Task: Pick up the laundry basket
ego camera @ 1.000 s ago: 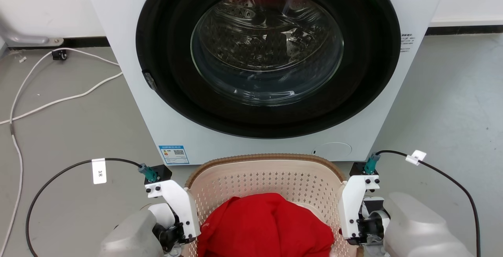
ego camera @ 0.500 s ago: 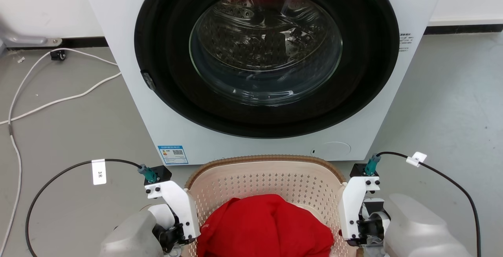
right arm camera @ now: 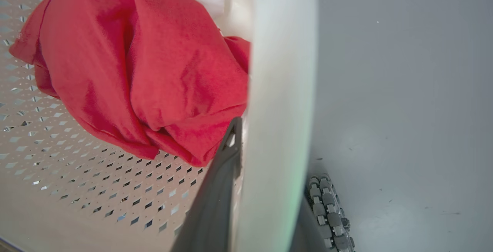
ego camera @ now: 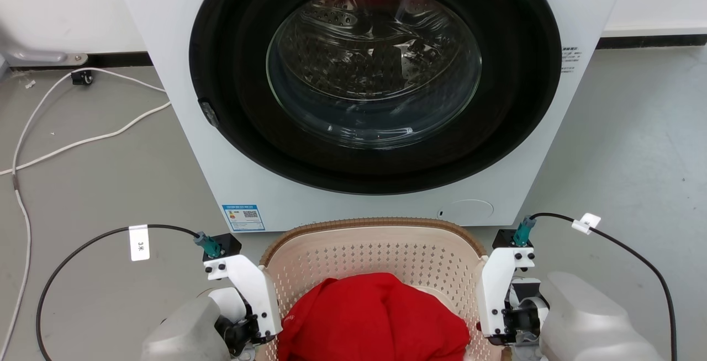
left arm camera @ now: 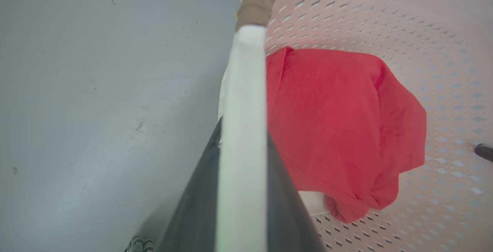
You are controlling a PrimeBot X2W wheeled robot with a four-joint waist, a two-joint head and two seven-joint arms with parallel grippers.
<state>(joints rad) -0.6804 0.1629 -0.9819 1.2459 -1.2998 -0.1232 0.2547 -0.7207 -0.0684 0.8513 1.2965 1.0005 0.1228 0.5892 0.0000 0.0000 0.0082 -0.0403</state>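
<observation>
The cream perforated laundry basket (ego camera: 375,253) with its brown rim sits low in the head view, just in front of the washing machine. A red garment (ego camera: 375,322) lies bunched inside it. My left gripper (ego camera: 258,332) is at the basket's left side. In the left wrist view my left gripper (left arm camera: 242,140) is shut on the white side handle (left arm camera: 244,90), a dark finger (left arm camera: 200,198) on each face. At the basket's right side my right gripper (ego camera: 491,328) is shut on the other white handle (right arm camera: 277,90), one finger (right arm camera: 215,198) inside the wall.
The white washing machine (ego camera: 182,101) with its round glass door (ego camera: 375,68) shut stands close behind the basket. White cables (ego camera: 83,140) trail across the grey floor at the left. Black arm cables (ego camera: 83,245) loop out on both sides.
The picture has shifted very slightly, a small camera move. Both grippers keep the same hold on the basket handles, and the garment lies as before.
</observation>
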